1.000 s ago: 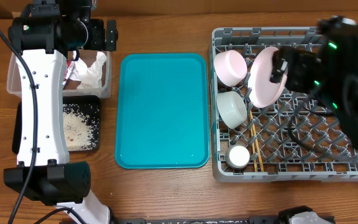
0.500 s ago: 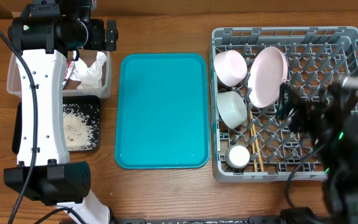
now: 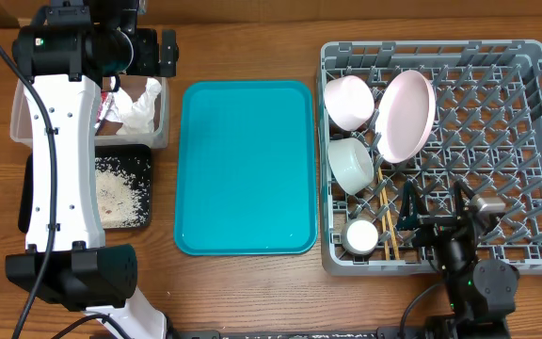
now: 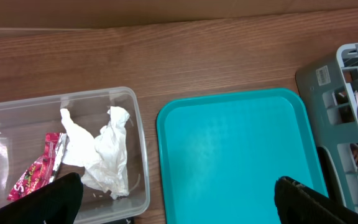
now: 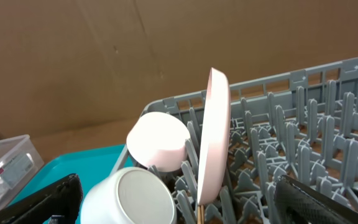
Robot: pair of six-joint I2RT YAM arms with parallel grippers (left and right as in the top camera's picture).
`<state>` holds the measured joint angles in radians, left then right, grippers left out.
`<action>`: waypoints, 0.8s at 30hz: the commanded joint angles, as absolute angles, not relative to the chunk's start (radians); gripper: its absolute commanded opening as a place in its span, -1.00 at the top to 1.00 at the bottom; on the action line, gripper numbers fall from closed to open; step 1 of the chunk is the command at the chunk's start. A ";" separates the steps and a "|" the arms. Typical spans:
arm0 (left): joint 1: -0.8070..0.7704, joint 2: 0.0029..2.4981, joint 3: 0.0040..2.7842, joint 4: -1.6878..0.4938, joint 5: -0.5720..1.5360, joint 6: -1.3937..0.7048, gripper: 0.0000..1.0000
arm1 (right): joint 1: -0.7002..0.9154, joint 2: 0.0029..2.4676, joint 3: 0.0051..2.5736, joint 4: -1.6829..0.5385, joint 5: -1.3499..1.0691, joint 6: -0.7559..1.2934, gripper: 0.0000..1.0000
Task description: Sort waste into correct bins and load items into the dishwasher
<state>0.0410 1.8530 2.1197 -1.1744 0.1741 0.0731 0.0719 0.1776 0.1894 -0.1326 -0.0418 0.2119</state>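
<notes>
Dish rack point(image 3: 497, 49): one, grey, right side of the table, holding all the crockery. The left wrist view catches only its corner, which has a pale sticker point(image 4: 325, 75) with print too small to read.

Teal tray point(image 3: 245, 169): one, centre, between the rack and the bins.

Clear tub point(image 4: 140, 143): one, far left. Overhead, my left arm covers much of it. The left wrist view looks inside:
- crumpled napkins point(image 4: 104, 152), count unsure
- one red wrapper point(image 4: 37, 174), white lettering unreadable

Black tray point(image 3: 130, 150): one, just in front of the tub, with rice scraps point(image 3: 116, 188) scattered in it. Overhead view only.

Plate point(image 5: 215, 137): one, on edge between the pegs, edge-on in the right wrist view.

Bowls: two, a pink bowl point(image 3: 349, 102) and a pale grey bowl point(image 3: 351, 163), both just left of the plate.

Cup point(image 3: 360, 235): one, at the rack's front corner.

Chopsticks point(image 3: 387, 221): two, beside the cup.

Left pincer point(image 4: 178, 186): wide, empty, above the tub and teal tray edges.

Right pincer point(image 5: 178, 183): wide, empty, low over the rack.
</notes>
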 commanded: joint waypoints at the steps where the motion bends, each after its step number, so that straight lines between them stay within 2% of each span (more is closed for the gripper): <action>1: 0.039 1.859 2.135 -1.171 0.168 0.067 -1.00 | 0.066 0.094 0.123 -0.101 -0.035 0.208 -1.00; 6: 0.039 1.859 2.135 -1.171 0.168 0.067 -1.00 | 0.065 0.019 0.082 -0.086 -0.016 0.208 -1.00; 17: 0.039 1.859 2.135 -1.171 0.168 0.067 -1.00 | 0.056 0.002 0.006 0.099 -0.015 0.208 -1.00; 24: 0.039 1.859 2.135 -1.171 0.168 0.067 -1.00 | 0.056 0.002 0.008 -0.051 0.001 0.208 -1.00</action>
<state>0.0410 1.8526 2.1197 -1.1748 0.1741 0.0731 0.0643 0.0135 0.0185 -0.0036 -0.0170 0.2119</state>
